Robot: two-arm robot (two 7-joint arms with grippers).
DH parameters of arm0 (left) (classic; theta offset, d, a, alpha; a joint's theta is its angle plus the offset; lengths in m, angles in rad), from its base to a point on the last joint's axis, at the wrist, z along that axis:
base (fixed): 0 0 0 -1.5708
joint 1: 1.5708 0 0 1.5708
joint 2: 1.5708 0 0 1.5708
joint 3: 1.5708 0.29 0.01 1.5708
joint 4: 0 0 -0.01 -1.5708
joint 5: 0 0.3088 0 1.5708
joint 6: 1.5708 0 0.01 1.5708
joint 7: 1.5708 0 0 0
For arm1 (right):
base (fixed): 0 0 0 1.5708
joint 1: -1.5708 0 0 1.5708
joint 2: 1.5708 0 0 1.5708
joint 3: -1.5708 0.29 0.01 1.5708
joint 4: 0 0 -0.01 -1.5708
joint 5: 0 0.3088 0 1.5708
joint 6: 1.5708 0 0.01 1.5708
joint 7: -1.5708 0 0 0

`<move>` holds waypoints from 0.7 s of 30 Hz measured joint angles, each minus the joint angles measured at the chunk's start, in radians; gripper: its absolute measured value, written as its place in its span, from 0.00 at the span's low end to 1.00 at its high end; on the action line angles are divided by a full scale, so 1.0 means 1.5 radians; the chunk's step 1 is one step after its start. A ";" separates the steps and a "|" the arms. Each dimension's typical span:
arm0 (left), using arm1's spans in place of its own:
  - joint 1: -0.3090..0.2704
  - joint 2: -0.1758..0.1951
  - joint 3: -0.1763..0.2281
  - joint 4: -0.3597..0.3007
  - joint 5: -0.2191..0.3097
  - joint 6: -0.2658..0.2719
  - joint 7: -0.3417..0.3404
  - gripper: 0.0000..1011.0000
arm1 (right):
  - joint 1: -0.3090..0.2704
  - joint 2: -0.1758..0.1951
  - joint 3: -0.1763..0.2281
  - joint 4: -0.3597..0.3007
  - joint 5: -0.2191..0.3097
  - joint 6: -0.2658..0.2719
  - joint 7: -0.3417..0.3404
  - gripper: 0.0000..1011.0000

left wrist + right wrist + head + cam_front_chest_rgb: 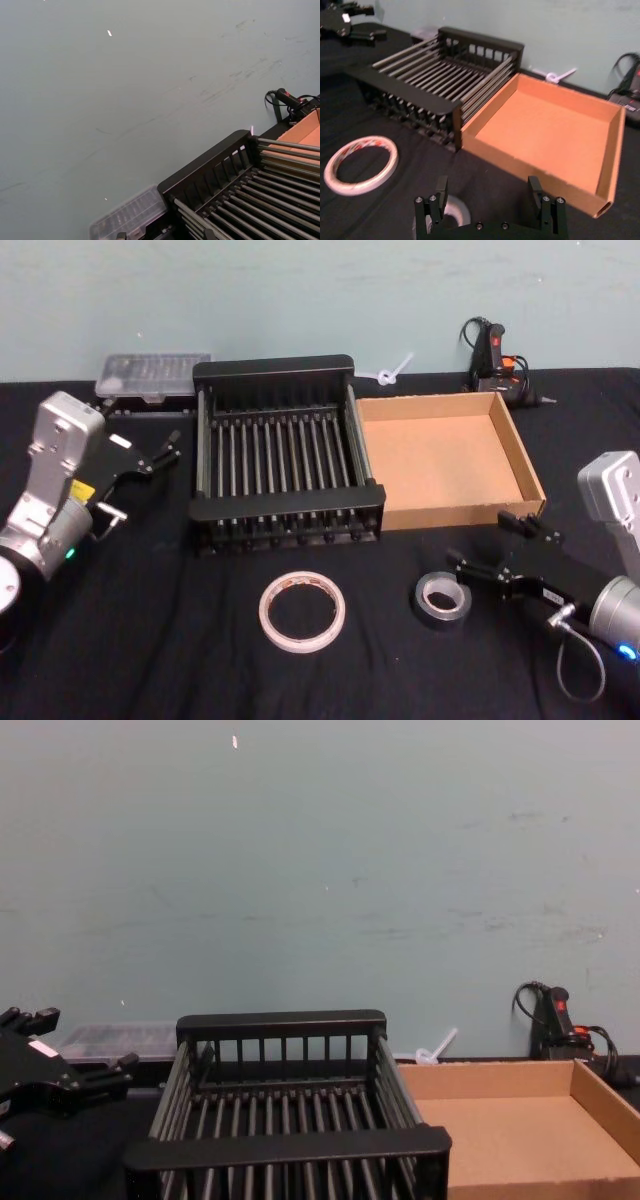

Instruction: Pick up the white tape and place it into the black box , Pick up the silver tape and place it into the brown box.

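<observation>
Head view: right gripper [487,545] jaws spread wide, empty, just beside silver tape [442,599]; white tape [302,611] left of it; left gripper [160,452] seemingly open, far left.

Silver-grey arm housings; black left gripper [165,448], black right gripper [478,545] with screws, grey cable loop, possibly blue light.

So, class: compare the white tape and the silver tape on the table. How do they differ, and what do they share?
The white tape is a wide, thin ring; the silver tape is smaller across but thicker-walled. The white tape shows red-orange print inside; the silver tape has a pale inner rim. The open right gripper sits beside the silver tape, while the white tape lies apart. Both lie flat on the black table.
</observation>
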 joint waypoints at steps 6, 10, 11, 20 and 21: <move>0.000 0.000 0.000 0.000 0.000 0.000 0.000 0.99 | -0.002 0.003 0.000 -0.004 0.000 0.037 0.015 0.99; 0.000 0.000 0.000 0.000 0.000 0.000 0.000 0.99 | 0.000 -0.002 -0.001 -0.003 -0.006 0.057 0.017 0.99; 0.000 0.000 0.000 0.000 0.000 0.000 0.000 0.99 | 0.002 -0.004 -0.001 -0.002 -0.008 0.065 0.018 0.99; 0.000 0.000 0.000 0.000 0.000 0.000 0.000 0.99 | 0.013 -0.015 -0.006 0.009 -0.023 0.102 0.029 0.99; 0.000 0.000 0.000 0.000 0.000 0.000 0.000 0.99 | 0.014 -0.016 -0.006 0.010 -0.024 0.104 0.030 0.99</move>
